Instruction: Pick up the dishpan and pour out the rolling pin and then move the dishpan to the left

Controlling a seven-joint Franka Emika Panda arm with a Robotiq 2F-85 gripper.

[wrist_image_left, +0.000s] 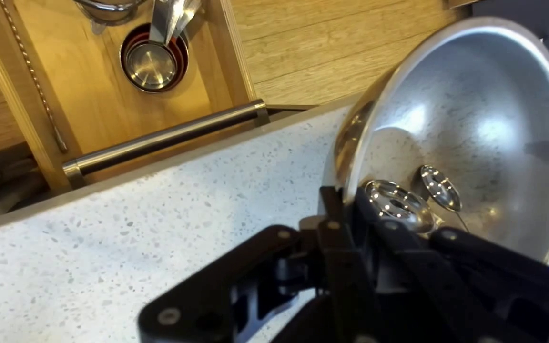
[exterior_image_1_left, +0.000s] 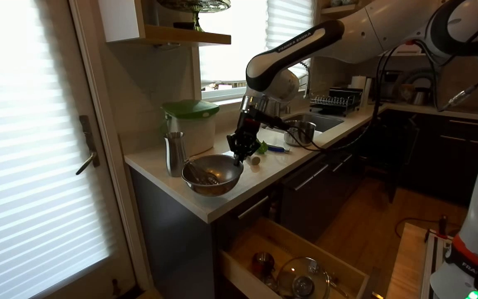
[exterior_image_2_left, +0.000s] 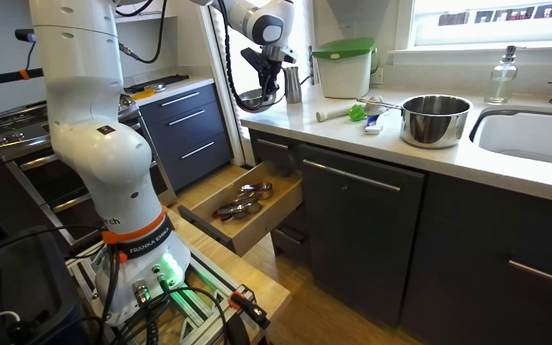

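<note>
Dishpan (exterior_image_1_left: 214, 190) at the end corner of the desk (wrist_image_left: 112, 257); lifted or resting, cannot tell. Metal utensils (wrist_image_left: 439, 186) inside. Pincer (wrist_image_left: 346, 194) nips its rim. What looks like the rolling pin (exterior_image_2_left: 334, 113) lies outside: pouring seems done, leftward move probably unfinished.

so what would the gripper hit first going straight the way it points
Probably the countertop: the gripper points down, so the dishpan it holds would likely touch first; depth is unclear.
</note>
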